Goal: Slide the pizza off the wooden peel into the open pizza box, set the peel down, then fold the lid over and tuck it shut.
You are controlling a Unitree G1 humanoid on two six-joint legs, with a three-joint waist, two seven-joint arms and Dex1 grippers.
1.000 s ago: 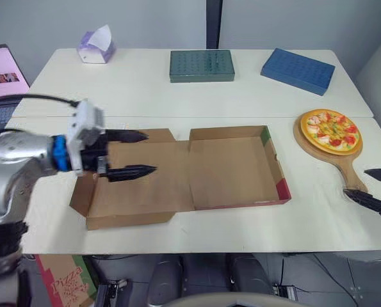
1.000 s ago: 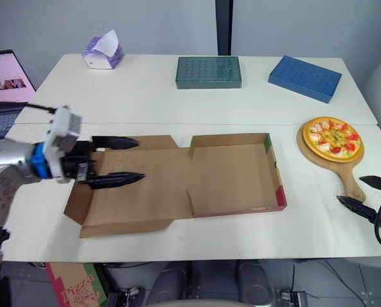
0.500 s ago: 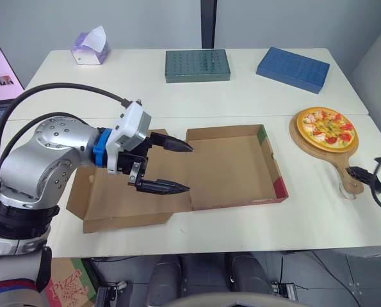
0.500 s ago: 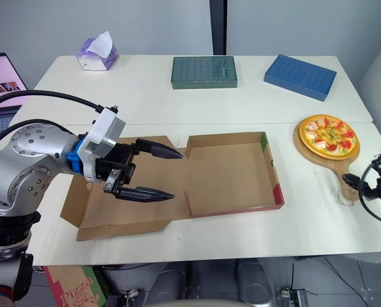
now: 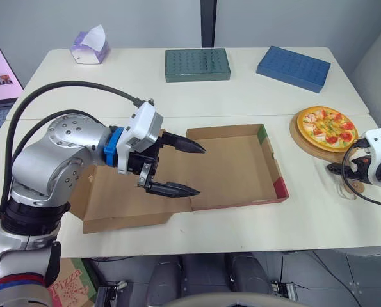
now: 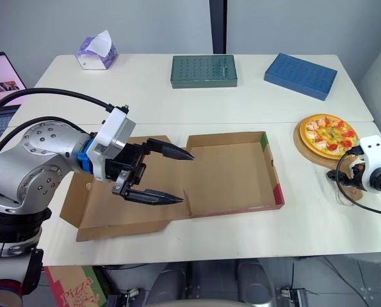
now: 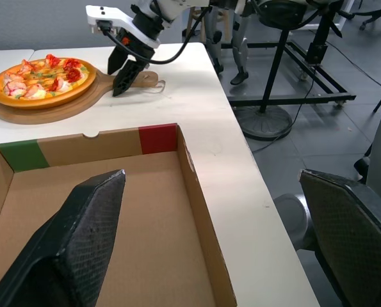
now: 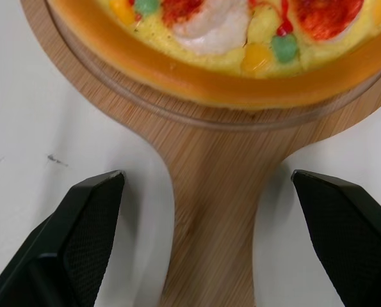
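Wooden peel (image 8: 210, 160), pizza (image 5: 326, 126) still aboard, lies on the bench (image 5: 177, 96) to the right of the open box (image 5: 232, 167), its handle apparently turned out for an easy grip. Right hand (image 5: 337, 176) sits low, fingers spread either side of that handle, not yet clenched. Left hand (image 5: 200, 170) hovers released over the box, empty.

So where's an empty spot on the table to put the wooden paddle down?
Bare table lies between the pizza box and the peel, and between the tissue box and the green box. It's crowded over the pizza box, where the left gripper hovers.
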